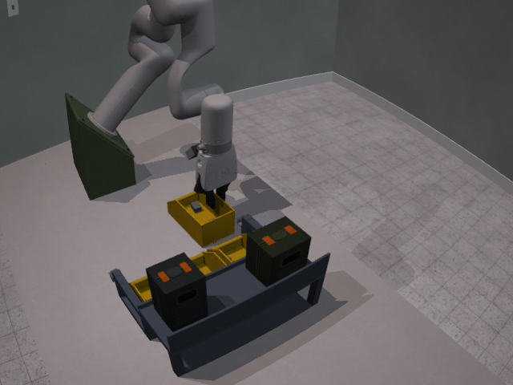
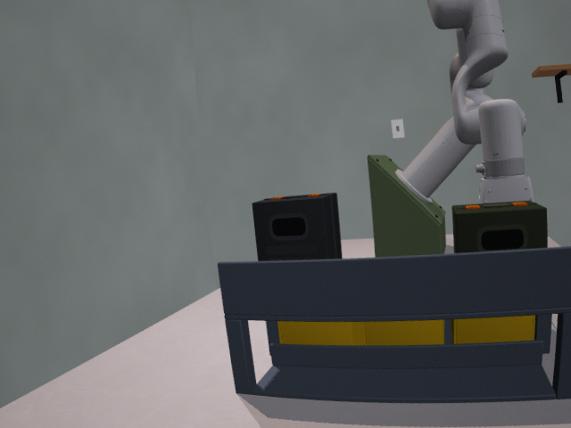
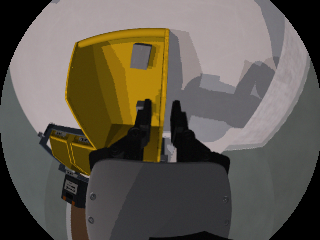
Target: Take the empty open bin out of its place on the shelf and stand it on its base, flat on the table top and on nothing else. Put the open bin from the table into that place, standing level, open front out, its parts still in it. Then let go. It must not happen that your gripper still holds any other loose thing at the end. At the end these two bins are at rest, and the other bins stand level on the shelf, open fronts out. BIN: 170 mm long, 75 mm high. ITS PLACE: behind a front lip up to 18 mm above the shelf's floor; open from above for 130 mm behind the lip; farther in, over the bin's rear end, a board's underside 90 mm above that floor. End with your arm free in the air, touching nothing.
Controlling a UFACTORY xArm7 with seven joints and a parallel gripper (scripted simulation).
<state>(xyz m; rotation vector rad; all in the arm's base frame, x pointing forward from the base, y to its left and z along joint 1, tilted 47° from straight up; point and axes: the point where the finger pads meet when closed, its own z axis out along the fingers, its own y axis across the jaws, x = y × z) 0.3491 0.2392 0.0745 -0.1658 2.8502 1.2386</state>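
Note:
The open bin with parts (image 1: 188, 224) (image 3: 116, 75), yellow, stands on the table top (image 1: 82, 249) in front of the shelf. A grey block (image 1: 195, 206) (image 3: 141, 56) lies in it; a second small grey part shows beside a finger in the wrist view. My gripper (image 1: 216, 202) (image 3: 161, 108) is partly open, one finger inside the bin and one outside, with a side wall between them and a gap visible. Its fingers are hidden in the exterior view. Yellow bins sit on the shelf (image 1: 248, 304) (image 2: 392, 290), partly hidden; which one is empty I cannot tell.
A black case (image 1: 178, 289) (image 2: 294, 230) and a dark green case (image 1: 278, 253) (image 2: 500, 227) stand on top of the shelf, above the bins. The green arm base (image 1: 103, 161) (image 2: 405, 221) stands beyond the bin. The shelf's back board rises at its rear.

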